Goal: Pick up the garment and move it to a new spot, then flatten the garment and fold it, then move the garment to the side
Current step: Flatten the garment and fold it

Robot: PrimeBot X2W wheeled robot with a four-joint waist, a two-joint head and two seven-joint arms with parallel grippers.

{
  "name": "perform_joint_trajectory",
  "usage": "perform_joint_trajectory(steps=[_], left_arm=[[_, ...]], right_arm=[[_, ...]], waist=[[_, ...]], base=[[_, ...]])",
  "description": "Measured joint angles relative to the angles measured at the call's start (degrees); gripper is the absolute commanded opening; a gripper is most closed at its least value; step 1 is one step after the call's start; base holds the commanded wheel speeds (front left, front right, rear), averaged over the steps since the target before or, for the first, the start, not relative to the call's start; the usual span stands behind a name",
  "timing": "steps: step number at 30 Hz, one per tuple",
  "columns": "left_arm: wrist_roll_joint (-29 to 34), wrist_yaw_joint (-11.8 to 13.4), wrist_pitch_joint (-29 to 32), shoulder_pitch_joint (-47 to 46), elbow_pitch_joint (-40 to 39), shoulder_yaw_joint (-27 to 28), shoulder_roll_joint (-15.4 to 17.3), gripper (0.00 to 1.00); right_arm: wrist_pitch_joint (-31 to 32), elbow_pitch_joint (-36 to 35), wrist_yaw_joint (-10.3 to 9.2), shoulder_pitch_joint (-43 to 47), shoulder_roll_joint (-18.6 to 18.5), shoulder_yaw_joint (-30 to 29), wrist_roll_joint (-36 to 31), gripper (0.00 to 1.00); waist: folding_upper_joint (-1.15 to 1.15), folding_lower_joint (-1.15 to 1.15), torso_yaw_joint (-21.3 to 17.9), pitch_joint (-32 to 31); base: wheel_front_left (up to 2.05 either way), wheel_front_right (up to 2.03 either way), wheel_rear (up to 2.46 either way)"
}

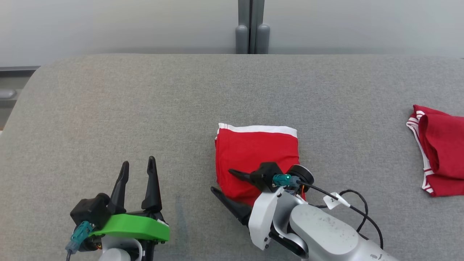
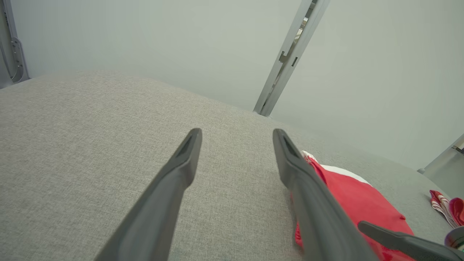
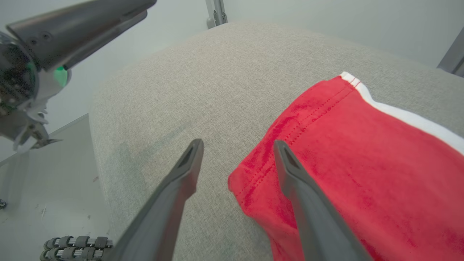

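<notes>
The garment (image 1: pixel 253 152) is red with a white band along its far edge and lies folded into a neat rectangle at the middle of the grey padded table (image 1: pixel 145 108). My right gripper (image 1: pixel 221 179) stands open at the garment's near left corner, one finger over the red cloth and the other over bare table, holding nothing. The right wrist view shows that corner (image 3: pixel 362 152) between and beside the spread fingers (image 3: pixel 238 145). My left gripper (image 1: pixel 138 161) is open and empty over the table, well left of the garment (image 2: pixel 351 195).
A second red garment with white stripes (image 1: pixel 442 152) lies folded at the table's right edge. A grey post (image 1: pixel 251 27) stands behind the table's far edge. The table's rounded left end drops to the floor (image 3: pixel 43 188).
</notes>
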Motion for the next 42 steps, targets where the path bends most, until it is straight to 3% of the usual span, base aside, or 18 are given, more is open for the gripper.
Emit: perform_joint_trajectory(steps=[12, 20, 29, 35, 42], left_arm=[[0.1, 0.0, 0.0, 0.37, -0.23, 0.12, 0.0, 1.0], [0.49, -0.29, 0.0, 0.71, -0.91, -0.12, 0.0, 1.0], [1.03, -0.77, 0.0, 2.43, 0.03, -0.87, -0.01, 1.0], [1.59, -1.35, 0.0, 4.07, 0.4, 0.41, -0.02, 1.0], [2.49, -1.0, 0.0, 7.87, 0.0, 2.76, -0.03, 1.0]], right_arm=[[-5.05, -1.26, 0.0, 0.85, -0.02, -13.45, -6.22, 1.0], [-7.34, -1.48, 0.0, 3.72, -0.01, -28.21, -14.88, 1.0], [-8.35, -7.39, 0.0, 13.35, -0.03, -45.62, -20.46, 1.0], [-8.56, -11.35, 0.0, 20.03, -0.03, -49.59, -20.4, 1.0], [-8.57, -13.81, 0.0, 25.71, -0.04, -49.8, -20.16, 1.0]], waist=[[0.0, 0.0, -2.88, -1.15], [0.0, 0.0, -3.35, -1.75], [0.0, 0.0, -5.99, -2.89], [0.0, 0.0, -8.35, -3.52], [0.0, 0.0, -10.18, -4.33]], base=[[0.0, 0.0, 0.0], [0.0, 0.0, 0.0], [0.0, 0.0, 0.0], [0.0, 0.0, 0.0], [0.0, 0.0, 0.0]])
